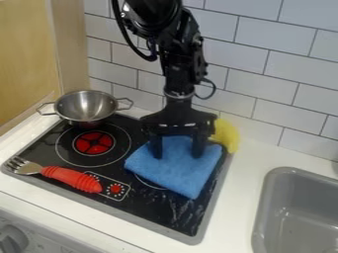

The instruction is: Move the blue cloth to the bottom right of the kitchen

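Observation:
The blue cloth (177, 170) lies folded flat on the right part of the black stovetop, partly covering a burner ring. My gripper (178, 152) hangs straight down over the cloth's upper part, its two fingers spread wide apart with blue fabric visible between them. The fingertips reach down to the cloth; whether they press on it I cannot tell.
A steel pot (86, 107) stands at the stove's back left. A fork with a red handle (71, 179) lies at the front left. Something yellow (226, 134) sits behind the cloth near the tiled wall. White counter (239, 190) separates the stove from a grey sink (259, 217).

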You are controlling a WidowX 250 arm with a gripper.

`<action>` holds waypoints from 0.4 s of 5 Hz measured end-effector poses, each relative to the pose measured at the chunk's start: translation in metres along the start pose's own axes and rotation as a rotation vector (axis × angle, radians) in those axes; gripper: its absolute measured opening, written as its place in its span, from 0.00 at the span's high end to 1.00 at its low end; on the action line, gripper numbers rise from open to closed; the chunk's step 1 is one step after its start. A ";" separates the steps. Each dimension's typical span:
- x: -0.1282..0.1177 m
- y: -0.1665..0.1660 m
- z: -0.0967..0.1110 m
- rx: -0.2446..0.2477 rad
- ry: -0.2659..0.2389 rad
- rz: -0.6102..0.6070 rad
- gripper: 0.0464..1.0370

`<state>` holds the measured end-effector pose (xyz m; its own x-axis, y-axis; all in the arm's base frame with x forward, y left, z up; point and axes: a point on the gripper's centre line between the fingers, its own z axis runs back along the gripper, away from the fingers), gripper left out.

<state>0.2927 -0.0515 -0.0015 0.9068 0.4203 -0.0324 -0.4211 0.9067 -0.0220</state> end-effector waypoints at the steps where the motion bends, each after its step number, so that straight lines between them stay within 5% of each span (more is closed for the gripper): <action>1: -0.011 0.002 -0.001 0.012 -0.002 0.014 0.04; 2: -0.020 0.006 -0.002 0.015 0.002 0.031 0.04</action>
<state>0.2719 -0.0548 -0.0031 0.8931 0.4485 -0.0347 -0.4490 0.8935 -0.0057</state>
